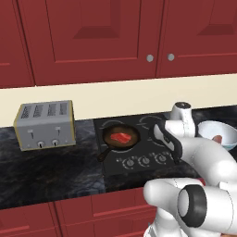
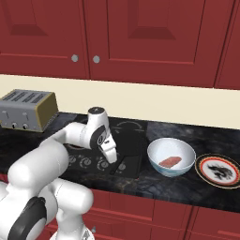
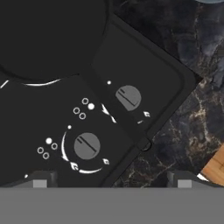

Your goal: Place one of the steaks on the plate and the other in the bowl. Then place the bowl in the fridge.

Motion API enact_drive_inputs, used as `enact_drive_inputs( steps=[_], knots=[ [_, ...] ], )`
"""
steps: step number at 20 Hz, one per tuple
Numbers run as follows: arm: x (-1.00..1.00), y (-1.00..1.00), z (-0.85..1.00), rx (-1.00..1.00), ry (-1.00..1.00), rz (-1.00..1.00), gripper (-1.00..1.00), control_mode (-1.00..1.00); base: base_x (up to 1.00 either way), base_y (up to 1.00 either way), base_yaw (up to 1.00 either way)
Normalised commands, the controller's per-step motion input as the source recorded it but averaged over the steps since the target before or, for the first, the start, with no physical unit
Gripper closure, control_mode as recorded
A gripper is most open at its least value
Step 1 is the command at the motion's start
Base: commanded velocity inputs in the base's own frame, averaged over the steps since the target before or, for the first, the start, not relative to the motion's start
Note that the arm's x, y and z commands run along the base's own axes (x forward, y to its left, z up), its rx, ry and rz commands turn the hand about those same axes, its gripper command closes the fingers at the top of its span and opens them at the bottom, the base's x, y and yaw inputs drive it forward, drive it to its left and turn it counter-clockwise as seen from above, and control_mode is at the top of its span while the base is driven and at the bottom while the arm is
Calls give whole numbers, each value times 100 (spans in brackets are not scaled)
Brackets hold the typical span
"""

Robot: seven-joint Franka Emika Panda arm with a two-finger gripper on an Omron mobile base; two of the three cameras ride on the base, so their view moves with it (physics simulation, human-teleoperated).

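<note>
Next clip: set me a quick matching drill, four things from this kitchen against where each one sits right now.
Things:
1. toaster
2. steak in the pan
3. steak in the bowl
4. plate

Places:
A. inside the white bowl on the counter
B. on the counter at the far right, beside the bowl, with no meat on it
C. in the dark frying pan on the stove
D. on the counter left of the stove

Pairs: 1-D, 2-C, 3-A, 4-B
</note>
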Motion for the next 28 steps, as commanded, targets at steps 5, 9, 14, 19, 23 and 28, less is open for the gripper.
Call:
enact_drive_inputs(
  steps=[5, 9, 14, 19, 23, 28],
  knots=[
    [0, 1, -2, 0, 1, 8, -100, -100, 0, 0, 0],
    [0, 1, 0, 0, 0, 5, -100, -100, 0, 0, 0],
    [0, 1, 0, 0, 0, 4, -100, -100, 0, 0, 0],
    [0, 5, -1, 0, 0, 3, -100, -100, 0, 0, 0],
    [-1, 12, -7, 0, 0, 4, -100, -100, 0, 0, 0],
    [-3, 0, -1, 0, 0, 3, -100, -100, 0, 0, 0]
  ],
)
